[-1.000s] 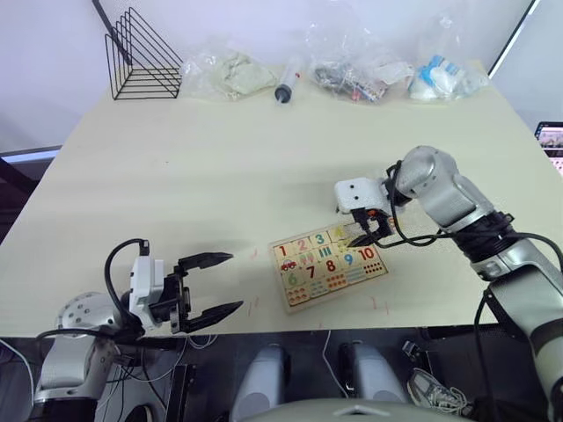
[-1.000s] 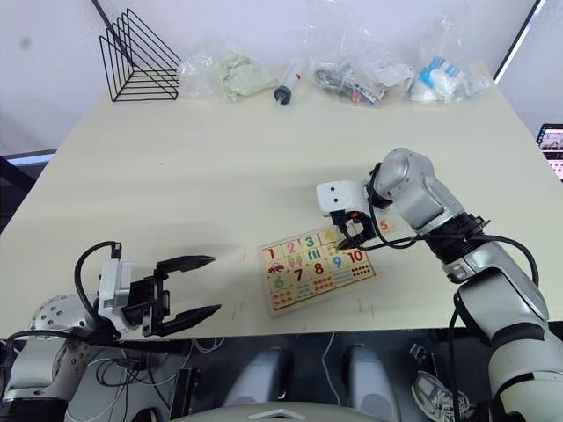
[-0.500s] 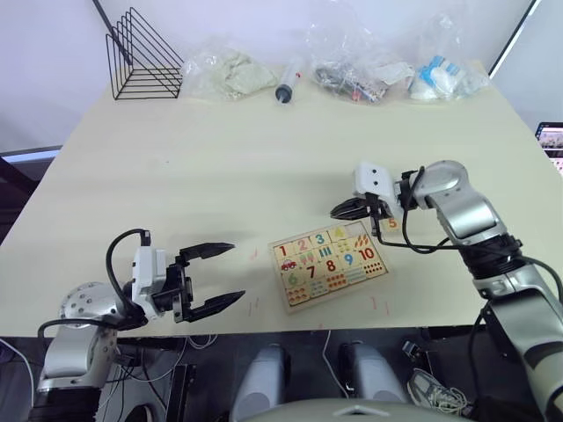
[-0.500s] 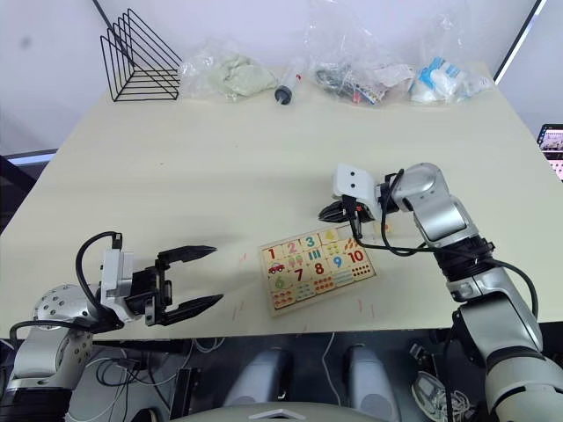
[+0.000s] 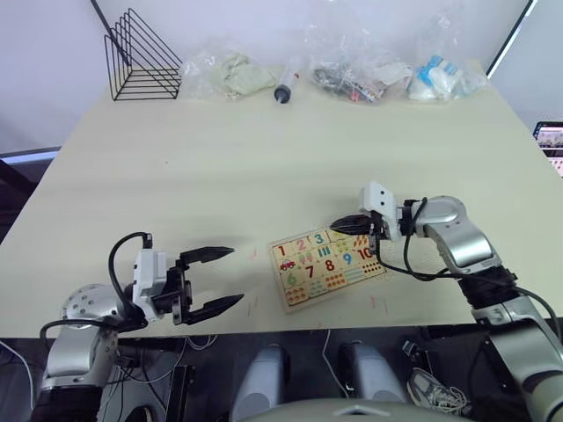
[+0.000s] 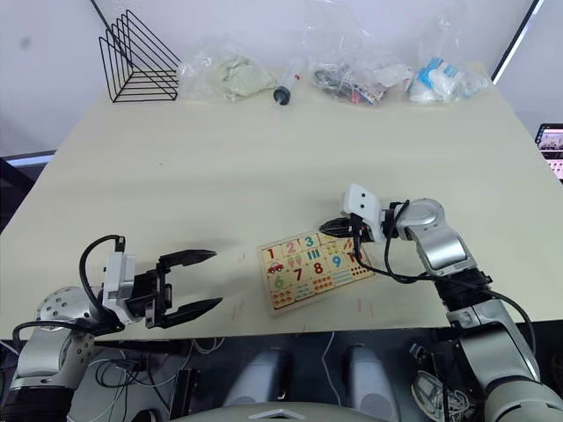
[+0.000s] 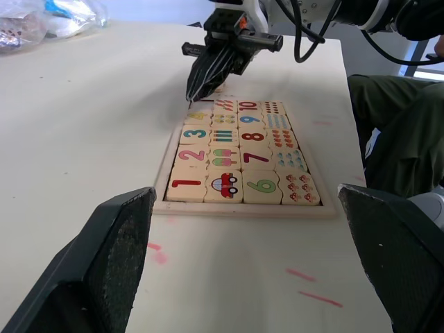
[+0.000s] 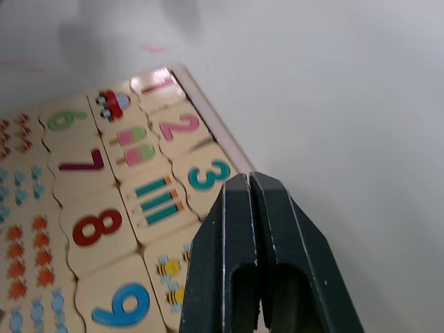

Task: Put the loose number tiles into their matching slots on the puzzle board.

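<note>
The right gripper [image 5: 341,225] covers the far right corner of the puzzle board [image 5: 327,269] at centre frame; the slot beneath cannot be read there. From the left wrist, that gripper's closed tips are at the board's top left corner. A person's trouser leg [image 7: 399,139] is cut by the right edge. Bag contents [image 5: 352,75] along the top are indistinct.

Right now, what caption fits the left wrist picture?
Shut right gripper pokes the far corner of the number puzzle board, framed by open left fingers.
</note>
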`<action>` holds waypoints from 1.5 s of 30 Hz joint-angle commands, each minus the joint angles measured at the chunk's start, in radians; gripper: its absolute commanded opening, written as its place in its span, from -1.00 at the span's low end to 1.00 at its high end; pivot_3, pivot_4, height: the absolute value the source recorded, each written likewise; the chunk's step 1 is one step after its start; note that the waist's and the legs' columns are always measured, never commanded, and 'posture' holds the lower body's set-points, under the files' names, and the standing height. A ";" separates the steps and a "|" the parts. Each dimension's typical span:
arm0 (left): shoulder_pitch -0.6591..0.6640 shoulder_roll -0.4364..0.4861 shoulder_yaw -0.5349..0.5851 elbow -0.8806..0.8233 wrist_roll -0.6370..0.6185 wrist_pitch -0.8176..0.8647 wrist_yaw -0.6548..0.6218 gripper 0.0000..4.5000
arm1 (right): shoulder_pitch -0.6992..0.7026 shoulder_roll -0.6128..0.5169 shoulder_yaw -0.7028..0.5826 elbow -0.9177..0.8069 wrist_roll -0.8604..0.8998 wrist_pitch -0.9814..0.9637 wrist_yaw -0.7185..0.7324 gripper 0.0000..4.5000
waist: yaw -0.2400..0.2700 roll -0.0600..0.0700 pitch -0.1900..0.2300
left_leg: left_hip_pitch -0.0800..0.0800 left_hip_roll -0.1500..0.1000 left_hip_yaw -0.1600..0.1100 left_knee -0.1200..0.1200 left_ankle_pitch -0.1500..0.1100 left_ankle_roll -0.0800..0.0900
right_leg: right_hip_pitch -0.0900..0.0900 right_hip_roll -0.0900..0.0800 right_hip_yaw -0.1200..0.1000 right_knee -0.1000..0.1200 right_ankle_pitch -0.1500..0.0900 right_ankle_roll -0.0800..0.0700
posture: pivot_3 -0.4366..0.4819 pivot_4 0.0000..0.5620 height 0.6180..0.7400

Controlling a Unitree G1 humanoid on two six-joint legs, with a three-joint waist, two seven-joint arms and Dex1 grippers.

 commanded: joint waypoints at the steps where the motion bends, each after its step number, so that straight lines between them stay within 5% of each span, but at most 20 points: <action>1: -0.020 0.010 0.011 0.024 0.001 -0.025 -0.017 1.00 | 0.023 -0.018 0.008 0.009 -0.021 -0.026 -0.011 -0.98 | 0.002 0.000 0.000 | 0.000 0.000 0.000 0.000 0.000 0.000 | 0.000 0.000 0.000 0.000 0.000 0.000 | -0.05 -0.47 1.00; 14: -0.011 -0.028 0.008 0.100 0.039 -0.065 0.011 1.00 | 0.106 -0.020 -0.095 -0.116 0.088 -0.023 -0.053 -0.98 | 0.001 -0.001 0.000 | 0.000 0.000 -0.001 0.000 0.000 0.000 | 0.000 0.000 0.000 0.000 0.000 0.000 | -0.05 -0.47 1.00; 22: 0.026 -0.036 0.037 0.102 0.060 -0.065 0.105 1.00 | 0.256 -0.022 -0.275 -0.241 0.195 -0.016 -0.177 -0.98 | 0.003 -0.001 -0.001 | 0.000 0.001 -0.001 0.000 0.000 0.000 | 0.001 0.000 0.000 0.000 0.000 0.000 | -0.05 -0.47 1.00; 25: 0.039 -0.038 0.054 0.112 0.061 -0.065 0.137 1.00 | 0.368 -0.037 -0.368 -0.274 0.229 -0.072 -0.200 -0.56 | 0.006 -0.001 -0.001 | 0.000 0.001 -0.001 0.000 0.000 0.000 | 0.001 -0.001 0.000 0.000 0.000 0.000 | -0.05 -0.47 1.00; 28: 0.045 -0.037 0.060 0.117 0.058 -0.061 0.155 1.00 | 0.429 -0.049 -0.421 -0.281 0.251 -0.107 -0.211 0.00 | 0.004 -0.001 -0.001 | 0.000 0.001 -0.001 0.000 0.000 0.000 | 0.001 -0.001 0.000 0.000 0.000 0.000 | -0.05 -0.47 1.00; 29: 0.046 -0.036 0.060 0.117 0.058 -0.062 0.157 1.00 | 0.436 -0.051 -0.425 -0.282 0.254 -0.112 -0.214 0.34 | -0.004 -0.001 -0.001 | 0.001 0.000 0.000 0.000 0.000 0.000 | 0.001 -0.001 0.001 0.000 0.000 0.000 | -0.05 -0.47 1.00; 30: 0.046 -0.037 0.065 0.121 0.056 -0.064 0.166 1.00 | 0.458 -0.059 -0.449 -0.276 0.257 -0.127 -0.218 0.39 | -0.005 -0.001 -0.001 | 0.002 0.001 0.002 0.000 0.000 0.000 | 0.002 0.000 0.003 0.000 0.000 0.000 | -0.05 -0.47 1.00; 31: 0.048 -0.039 0.073 0.127 0.057 -0.068 0.177 1.00 | 0.491 -0.069 -0.483 -0.268 0.266 -0.145 -0.215 0.74 | -0.005 -0.001 -0.001 | 0.003 0.001 0.002 0.001 0.000 0.000 | 0.002 0.001 0.003 0.000 0.000 0.000 | -0.05 -0.47 1.00; 33: 0.054 -0.041 0.089 0.139 0.057 -0.067 0.199 1.00 | 0.563 -0.087 -0.557 -0.245 0.280 -0.187 -0.213 0.99 | 0.002 -0.002 -0.002 | 0.005 0.001 0.002 0.000 0.000 0.000 | 0.005 0.002 0.001 0.000 0.000 0.000 | -0.05 -0.47 1.00; 45: 0.153 -0.044 0.152 0.102 0.025 -0.055 0.220 1.00 | 0.798 -0.118 -0.734 -0.191 0.382 -0.303 -0.125 0.99 | 0.002 -0.001 -0.003 | 0.014 0.003 0.008 -0.001 0.000 0.001 | 0.013 0.001 0.003 -0.001 -0.001 -0.001 | -0.05 -0.47 1.00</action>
